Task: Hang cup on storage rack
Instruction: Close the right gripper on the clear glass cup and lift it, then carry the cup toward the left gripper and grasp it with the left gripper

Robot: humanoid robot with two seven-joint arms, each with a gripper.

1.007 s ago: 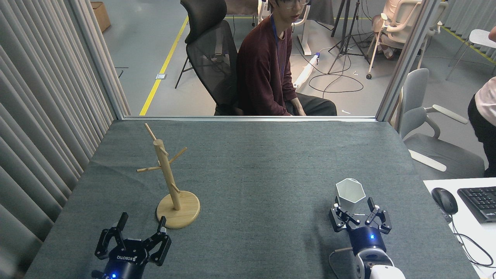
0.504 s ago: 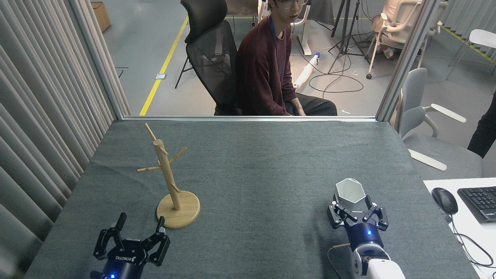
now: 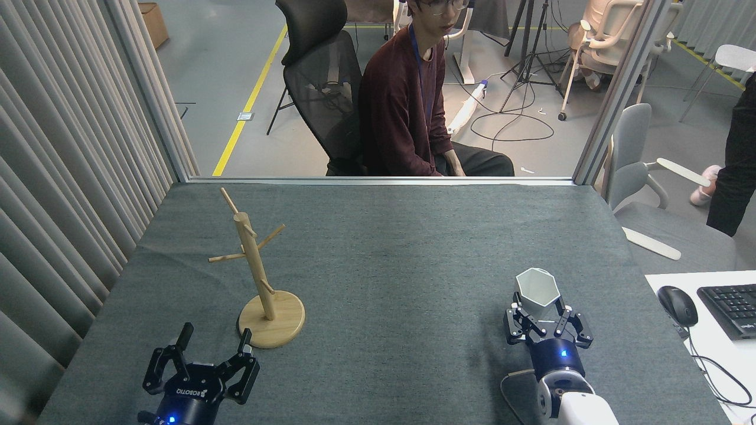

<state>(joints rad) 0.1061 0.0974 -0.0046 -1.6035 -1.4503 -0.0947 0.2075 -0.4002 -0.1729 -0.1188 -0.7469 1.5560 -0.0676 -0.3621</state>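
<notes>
Head view: grasp step, right gripper (image 3: 548, 320) looks closed on the cup (image 3: 536, 289), far right of the storage rack (image 3: 260, 268); left gripper (image 3: 214, 349) spread wide just below rack base; next, carry the cup's handle hole to a peg.

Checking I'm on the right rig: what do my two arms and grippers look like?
Both grippers are black two-finger units with open linkage fingers and a blue light on the round wrist body. The left gripper carries white ROBOTIQ lettering. Behind the right gripper comes a grey collar, a white arm shell and a thin cable loop.
</notes>
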